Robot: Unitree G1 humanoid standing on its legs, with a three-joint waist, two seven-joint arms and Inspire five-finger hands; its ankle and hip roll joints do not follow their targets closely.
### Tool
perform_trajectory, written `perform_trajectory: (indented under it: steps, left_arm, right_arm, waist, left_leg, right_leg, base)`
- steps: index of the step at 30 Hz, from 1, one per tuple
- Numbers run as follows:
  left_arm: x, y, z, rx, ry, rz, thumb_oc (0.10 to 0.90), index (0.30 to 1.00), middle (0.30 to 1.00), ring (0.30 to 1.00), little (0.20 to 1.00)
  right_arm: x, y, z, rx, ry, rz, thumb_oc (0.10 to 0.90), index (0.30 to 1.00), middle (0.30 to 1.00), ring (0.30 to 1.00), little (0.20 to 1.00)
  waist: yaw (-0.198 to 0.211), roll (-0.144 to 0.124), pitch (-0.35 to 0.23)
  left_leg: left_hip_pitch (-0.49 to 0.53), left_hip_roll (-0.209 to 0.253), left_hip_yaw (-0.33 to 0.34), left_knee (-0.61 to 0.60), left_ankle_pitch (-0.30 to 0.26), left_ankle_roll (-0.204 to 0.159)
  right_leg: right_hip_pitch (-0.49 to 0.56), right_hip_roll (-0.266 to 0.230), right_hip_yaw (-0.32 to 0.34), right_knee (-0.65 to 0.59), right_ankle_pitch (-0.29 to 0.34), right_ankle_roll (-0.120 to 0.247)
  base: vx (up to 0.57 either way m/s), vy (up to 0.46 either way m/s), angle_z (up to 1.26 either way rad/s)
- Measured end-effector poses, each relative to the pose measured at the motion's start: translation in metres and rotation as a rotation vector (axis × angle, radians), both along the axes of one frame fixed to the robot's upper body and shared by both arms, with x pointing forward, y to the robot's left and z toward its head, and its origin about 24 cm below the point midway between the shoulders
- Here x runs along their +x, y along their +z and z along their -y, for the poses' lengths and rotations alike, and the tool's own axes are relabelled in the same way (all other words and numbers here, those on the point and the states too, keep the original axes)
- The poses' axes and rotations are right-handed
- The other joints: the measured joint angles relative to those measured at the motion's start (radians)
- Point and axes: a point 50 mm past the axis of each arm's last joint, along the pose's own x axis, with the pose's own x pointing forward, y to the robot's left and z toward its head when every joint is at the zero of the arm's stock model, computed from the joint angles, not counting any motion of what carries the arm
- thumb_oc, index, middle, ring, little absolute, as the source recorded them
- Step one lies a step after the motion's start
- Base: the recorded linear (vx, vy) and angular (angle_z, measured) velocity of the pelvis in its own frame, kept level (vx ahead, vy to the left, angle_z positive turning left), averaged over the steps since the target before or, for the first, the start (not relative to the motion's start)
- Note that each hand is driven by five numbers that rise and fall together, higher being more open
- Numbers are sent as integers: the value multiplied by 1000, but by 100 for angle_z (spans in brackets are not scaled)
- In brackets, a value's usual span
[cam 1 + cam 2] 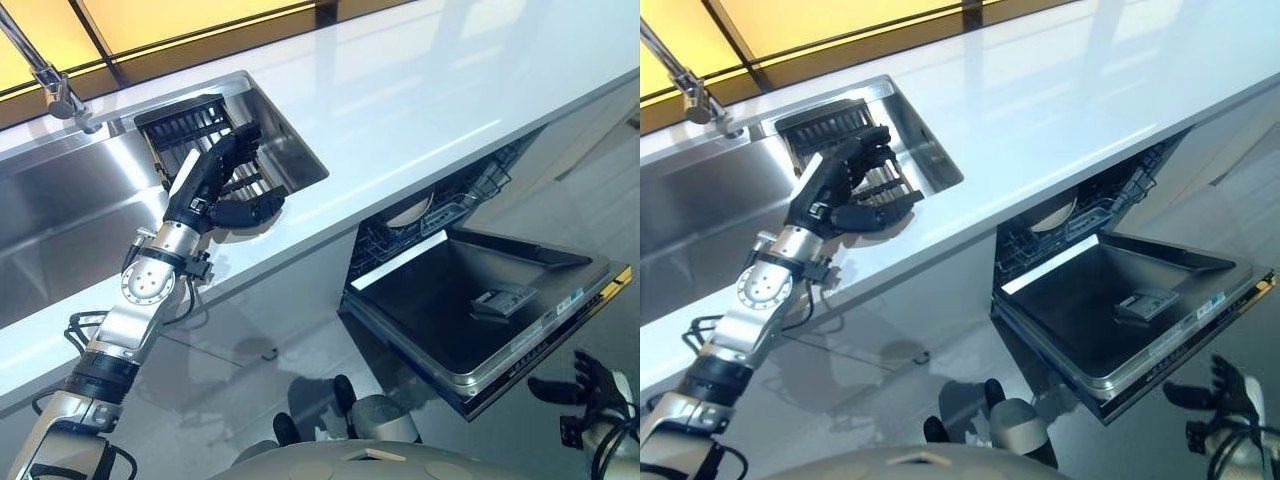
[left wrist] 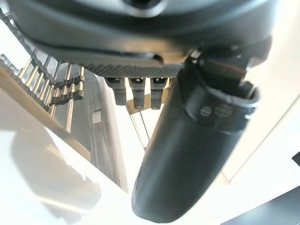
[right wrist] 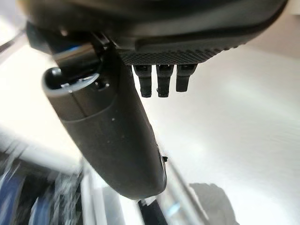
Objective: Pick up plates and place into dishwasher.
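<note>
My left hand (image 1: pixel 215 180) hangs over the black dish rack (image 1: pixel 190 120) at the right end of the steel sink (image 1: pixel 60 200). Its fingers are spread and its thumb stands apart from them at the sink's near edge, so it looks open and empty. In the left wrist view no plate shows between thumb and fingers. A white plate (image 1: pixel 412 212) stands in the lower rack of the dishwasher. My right hand (image 1: pixel 590 385) hangs low at the far right, fingers spread and holding nothing.
The dishwasher door (image 1: pixel 470 300) lies folded down below the white counter (image 1: pixel 420 100), jutting into the floor space between my hands. A faucet (image 1: pixel 50 80) rises at the sink's back left. The counter's front edge runs between sink and dishwasher.
</note>
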Motion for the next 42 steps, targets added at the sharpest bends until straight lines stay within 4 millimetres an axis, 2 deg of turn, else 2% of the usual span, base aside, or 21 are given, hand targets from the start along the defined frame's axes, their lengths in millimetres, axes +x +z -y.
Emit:
perform_trajectory:
  steps: [3,7,9,11,12,16,17,21,25,30,36,38,42]
  left_arm:
    - [0,1,-4,0,16,2,800,900,900,900,900]
    - [1,0,-5,5,18,-2,800,900,900,900,900]
    - [1,0,-6,6,18,-2,800,900,900,900,900]
    - [1,0,-6,6,18,-2,800,900,900,900,900]
    - [1,0,-6,6,19,-4,800,900,900,900,900]
    - [1,0,-6,6,20,-11,800,900,900,900,900]
    - [1,-2,-6,10,20,-23,800,900,900,900,900]
    - [5,-3,-8,14,21,-38,800,900,900,900,900]
    - [8,-1,-8,8,25,-55,800,900,900,900,900]
    - [8,-5,-6,17,7,-92,800,900,900,900,900]
    - [8,-10,3,30,-51,-115,800,900,900,900,900]
    - [7,-10,4,28,-57,-113,800,900,900,900,900]
    - [6,-13,6,19,-65,-122,800,900,900,900,900]
  right_arm:
    - [-16,-12,-2,53,-115,0,800,900,900,900,900]
    - [-39,-28,-8,78,-357,62,800,900,900,900,900]
    - [-42,-29,-11,77,-419,96,800,900,900,900,900]
    - [-40,-30,-13,95,-444,156,800,900,900,900,900]
    - [-37,-31,-18,143,-474,250,800,900,900,900,900]
    - [-20,-39,-38,401,-512,591,800,900,900,900,900]
    - [-11,-44,-48,523,-487,698,800,900,900,900,900]
    - [-4,-60,-62,766,-483,868,800,900,900,900,900]
    - [-10,-62,-60,848,-463,866,800,900,900,900,900]
    - [-15,-61,-60,918,-428,857,800,900,900,900,900]
    - [-14,-53,-46,962,-334,771,800,900,900,900,900]
    - [-6,-49,-46,984,-285,768,800,900,900,900,900]
    - [9,-36,-47,1041,-163,761,800,900,900,900,900]
  waist:
    - [-10,0,-8]
    - [-14,4,-18]
    - [-15,5,-18]
    - [-18,6,-19]
    - [-18,7,-19]
    - [-16,20,-27]
    - [-15,29,-31]
    - [7,55,-42]
    - [32,60,-40]
    - [38,62,-38]
    - [60,62,-38]
    - [83,62,-37]
    - [83,60,-36]
  left_leg:
    - [0,-1,5,0,-4,0]
    - [-2,0,5,0,-9,-4]
    - [-2,0,4,0,-9,-4]
    - [-2,-1,4,0,-9,-3]
    - [-2,-1,4,0,-9,-3]
    - [-14,-1,6,0,-7,-1]
    - [-12,-1,10,0,-6,0]
    - [-12,0,8,0,-7,-1]
    - [-9,0,-4,1,-6,0]
    - [-12,-1,-29,0,-1,-3]
    - [-18,1,-55,0,10,-8]
    - [-24,0,-82,-1,12,-8]
    - [-24,0,-106,-1,13,-9]
  right_leg:
    - [-3,1,12,0,0,0]
    - [-5,1,14,0,0,0]
    - [-5,1,14,0,0,0]
    - [-6,1,14,0,0,0]
    - [-7,1,14,0,0,0]
    - [-22,1,16,0,0,0]
    - [-21,2,18,0,0,0]
    - [-19,2,14,0,0,0]
    - [-10,1,2,0,3,-5]
    - [1,-3,-18,0,0,-1]
    - [2,-3,-39,-1,2,-4]
    - [0,0,-43,0,9,-12]
    - [-4,5,-49,0,15,-21]
  base:
    - [5,-43,-11]
    - [7,-36,-1]
    - [0,0,0]
    - [0,0,0]
    - [0,0,0]
    - [2,-13,-2]
    - [27,-38,-4]
    - [32,-40,2]
    - [16,-32,7]
    - [-9,-27,14]
    - [-10,-10,10]
    - [-3,6,-10]
    - [-2,13,-10]
